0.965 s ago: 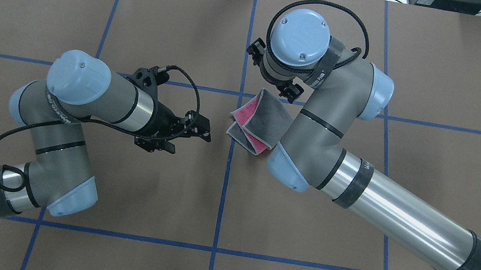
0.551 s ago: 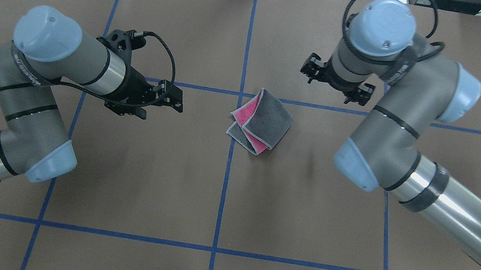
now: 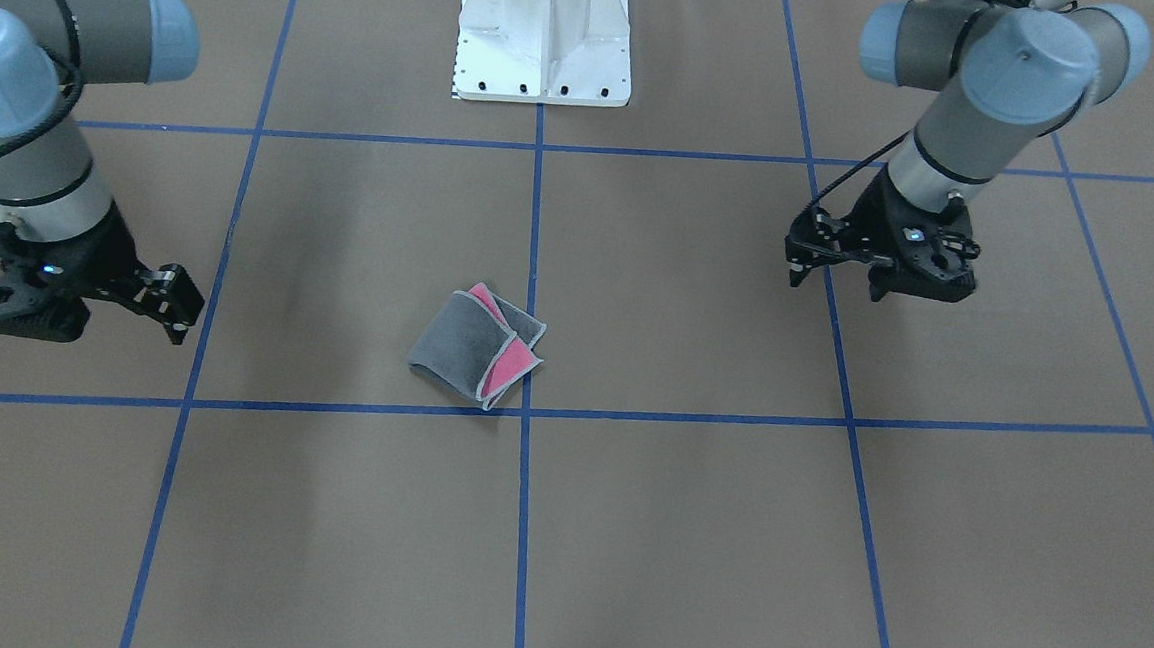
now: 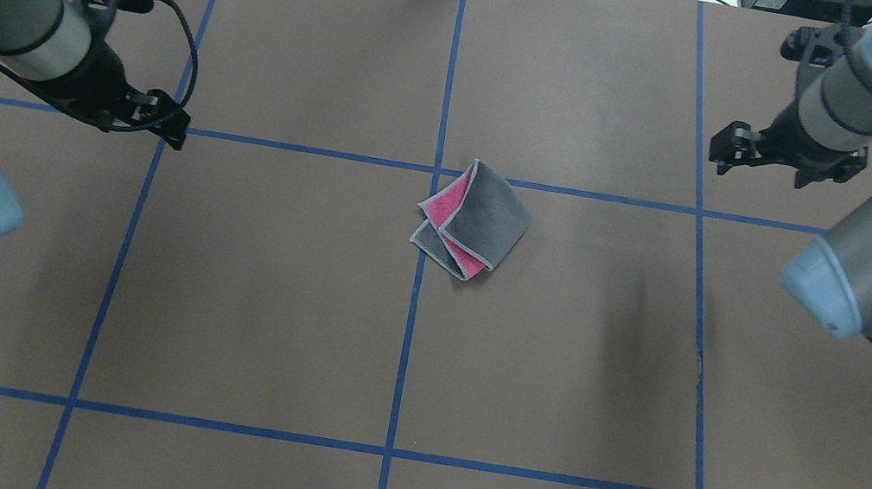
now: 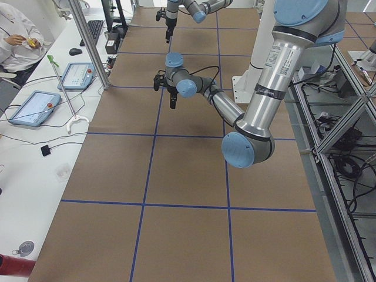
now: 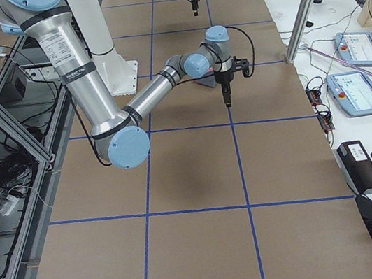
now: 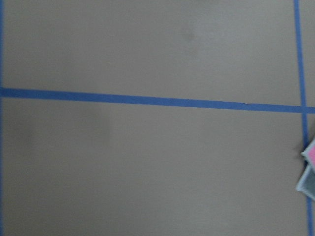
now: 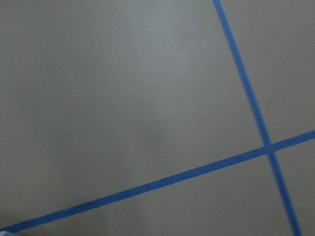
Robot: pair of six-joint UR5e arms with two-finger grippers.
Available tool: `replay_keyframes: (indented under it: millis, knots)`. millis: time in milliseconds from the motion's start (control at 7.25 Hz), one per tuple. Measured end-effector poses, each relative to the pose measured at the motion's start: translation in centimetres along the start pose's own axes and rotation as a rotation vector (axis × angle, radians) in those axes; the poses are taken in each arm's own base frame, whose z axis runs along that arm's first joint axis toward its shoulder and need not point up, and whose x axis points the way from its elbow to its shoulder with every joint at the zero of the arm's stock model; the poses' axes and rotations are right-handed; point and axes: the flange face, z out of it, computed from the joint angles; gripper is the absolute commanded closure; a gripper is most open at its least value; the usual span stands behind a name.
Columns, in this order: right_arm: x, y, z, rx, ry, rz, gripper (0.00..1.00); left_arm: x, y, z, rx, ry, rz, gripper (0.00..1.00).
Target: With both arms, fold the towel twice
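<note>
The towel (image 4: pixel 473 220) lies folded small near the table's middle, right by the centre tape line. Its top is dark grey, with pink showing along two edges and a light-grey hem. The front-facing view shows the towel (image 3: pixel 475 350) alone, touched by nothing. A corner of the towel (image 7: pixel 309 167) shows at the left wrist view's right edge. My left gripper (image 4: pixel 178 132) hangs open far to the towel's left, its fingers (image 3: pixel 792 274) apart and empty. Far to the towel's right, my right gripper (image 4: pixel 758 169) is open and holds nothing.
Blue tape lines (image 4: pixel 403 362) grid the brown table cover. The white pedestal base (image 3: pixel 544 37) stands at the robot's edge. Beyond the table's far side, a bench holds tablets (image 5: pixel 32 108) and a person (image 5: pixel 17 35) sits there.
Both arms have swung outward, away from the towel, the left to the left and the right to the right. The towel has stayed put in the same folded shape.
</note>
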Motion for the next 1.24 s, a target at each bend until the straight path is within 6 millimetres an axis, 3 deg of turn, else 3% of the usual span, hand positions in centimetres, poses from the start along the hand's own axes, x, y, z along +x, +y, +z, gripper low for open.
replay_keyframes:
  millis: [414,689,827,965,1103,1241]
  knots:
    - [19.1,0.0,-0.6,-0.073,-0.002,-0.203,0.01,-16.1,0.4,-3.4,-0.023,-0.108,0.187,0.01]
    - [31.0,2.7,-0.7,-0.115,-0.051,-0.282,0.01,-27.3,1.5,-5.2,-0.057,-0.102,0.24,0.01]
    - [36.0,4.5,-0.7,-0.122,-0.061,-0.298,0.01,-32.6,2.1,-5.8,-0.069,-0.102,0.245,0.01]
    - [40.2,6.5,-0.6,-0.129,-0.063,-0.286,0.01,-37.1,3.4,-6.6,-0.073,-0.103,0.216,0.0]
    - [42.6,8.1,-0.5,-0.136,-0.062,-0.252,0.01,-41.0,5.7,-7.4,-0.074,-0.107,0.165,0.0]
    - [43.5,8.7,-0.6,-0.138,-0.058,-0.202,0.01,-44.0,8.4,-8.2,-0.073,-0.11,0.125,0.0]
